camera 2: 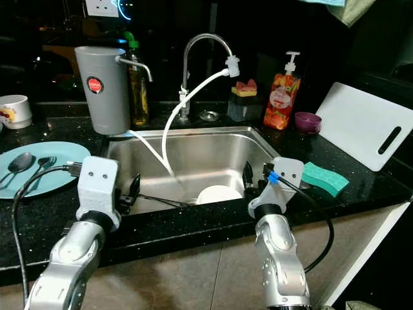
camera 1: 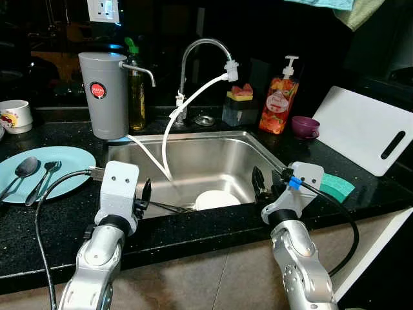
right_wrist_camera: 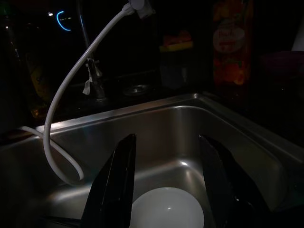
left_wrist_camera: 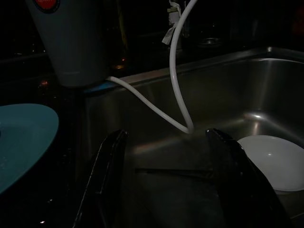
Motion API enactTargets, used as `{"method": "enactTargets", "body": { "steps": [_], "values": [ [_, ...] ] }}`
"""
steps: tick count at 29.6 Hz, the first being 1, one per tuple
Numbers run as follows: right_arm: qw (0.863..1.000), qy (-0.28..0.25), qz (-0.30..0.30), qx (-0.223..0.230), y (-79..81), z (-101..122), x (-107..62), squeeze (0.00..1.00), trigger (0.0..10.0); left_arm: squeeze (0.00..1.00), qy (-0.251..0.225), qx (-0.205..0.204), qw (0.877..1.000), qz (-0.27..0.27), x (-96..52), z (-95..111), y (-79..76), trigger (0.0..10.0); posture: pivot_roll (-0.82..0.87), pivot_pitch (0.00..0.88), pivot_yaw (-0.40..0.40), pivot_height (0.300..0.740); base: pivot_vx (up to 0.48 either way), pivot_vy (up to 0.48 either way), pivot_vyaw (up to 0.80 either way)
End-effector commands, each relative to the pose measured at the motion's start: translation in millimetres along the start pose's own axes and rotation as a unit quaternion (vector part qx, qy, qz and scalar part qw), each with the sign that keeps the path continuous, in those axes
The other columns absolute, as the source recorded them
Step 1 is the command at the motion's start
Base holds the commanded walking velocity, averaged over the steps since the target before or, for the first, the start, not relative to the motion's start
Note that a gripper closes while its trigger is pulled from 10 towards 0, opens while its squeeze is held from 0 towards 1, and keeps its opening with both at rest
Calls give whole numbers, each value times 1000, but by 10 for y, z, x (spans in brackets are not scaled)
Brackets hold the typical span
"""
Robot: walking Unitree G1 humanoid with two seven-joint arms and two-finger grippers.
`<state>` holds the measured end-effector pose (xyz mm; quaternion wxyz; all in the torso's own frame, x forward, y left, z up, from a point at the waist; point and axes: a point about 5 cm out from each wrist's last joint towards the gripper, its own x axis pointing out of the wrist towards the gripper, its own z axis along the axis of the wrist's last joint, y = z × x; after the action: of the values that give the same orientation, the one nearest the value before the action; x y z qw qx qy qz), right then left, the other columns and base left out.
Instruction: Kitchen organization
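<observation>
Both grippers, left (left_wrist_camera: 166,185) and right (right_wrist_camera: 168,185), hover open-fingered over the sink's (camera 1: 193,152) front edge, the right one above a white bowl (camera 1: 216,199).

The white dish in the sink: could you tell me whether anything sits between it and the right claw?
Nothing visible does. The right claw hangs open above the white dish, with only bare sink between; the white hose hangs off toward the left.

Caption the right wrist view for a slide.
Right gripper, fingers open, poised above white bowl in steel sink.
</observation>
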<state>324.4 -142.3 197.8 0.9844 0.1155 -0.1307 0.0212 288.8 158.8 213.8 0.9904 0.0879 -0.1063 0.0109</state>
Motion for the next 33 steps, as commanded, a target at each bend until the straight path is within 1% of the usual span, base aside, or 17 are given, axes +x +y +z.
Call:
{"method": "enactTargets", "body": {
  "steps": [1, 13, 19, 26, 27, 28, 29, 30, 31, 32, 33],
  "values": [
    [1000, 8, -2, -2, -14, -21, 3, 0, 10000, 0, -2, -1, 1000, -3, 2, 2, -27, 10000, 200, 32, -125, 740, 0, 0, 0],
    [1000, 8, -4, 0, -7, -30, 4, 0, 10000, 0, -2, 1, 1000, -3, 11, 7, -16, 10000, 204, 32, -120, 740, 0, 0, 0],
    [1000, 10, -4, -1, -20, -31, -5, 0, 10000, 0, -1, -1, 1000, -3, -4, 8, -30, 10000, 192, 37, -125, 740, 0, 0, 0],
    [1000, 10, -7, -2, -32, -9, -24, 0, 10000, 0, 4, -1, 1000, -1, -27, -12, -10, 10000, 174, 47, -125, 740, 0, 0, 0],
    [1000, 9, -10, -2, -30, 11, -40, 0, 10000, 0, 6, 5, 1000, 2, -23, -14, 40, 10000, 168, 62, -116, 740, 0, 0, 0],
    [1000, 9, -10, -2, -30, 11, -40, 0, 10000, 0, 6, 5, 1000, 2, -23, -14, 40, 10000, 168, 62, -116, 740, 0, 0, 0],
    [1000, 7, -12, -2, -28, 21, -44, 0, 10000, 0, 8, 9, 1000, 5, -14, -17, 80, 10000, 166, 66, -114, 740, 0, 0, 0],
    [1000, 7, -12, -2, -28, 21, -44, 0, 10000, 0, 8, 9, 1000, 5, -14, -17, 80, 10000, 166, 66, -114, 740, 0, 0, 0],
    [1000, 5, -14, -2, -23, 33, -47, 0, 10000, 0, 9, 14, 1000, 7, -1, -18, 131, 10000, 167, 71, -107, 740, 0, 0, 0],
    [1000, 5, -14, -2, -23, 33, -47, 0, 10000, 0, 9, 14, 1000, 7, -1, -18, 131, 10000, 167, 71, -107, 740, 0, 0, 0],
    [1000, 3, -17, -1, -20, 44, -50, 0, 10000, 0, 11, 21, 1000, 10, 12, -16, 193, 10000, 169, 72, -104, 740, 0, 0, 0]
  ]
}}
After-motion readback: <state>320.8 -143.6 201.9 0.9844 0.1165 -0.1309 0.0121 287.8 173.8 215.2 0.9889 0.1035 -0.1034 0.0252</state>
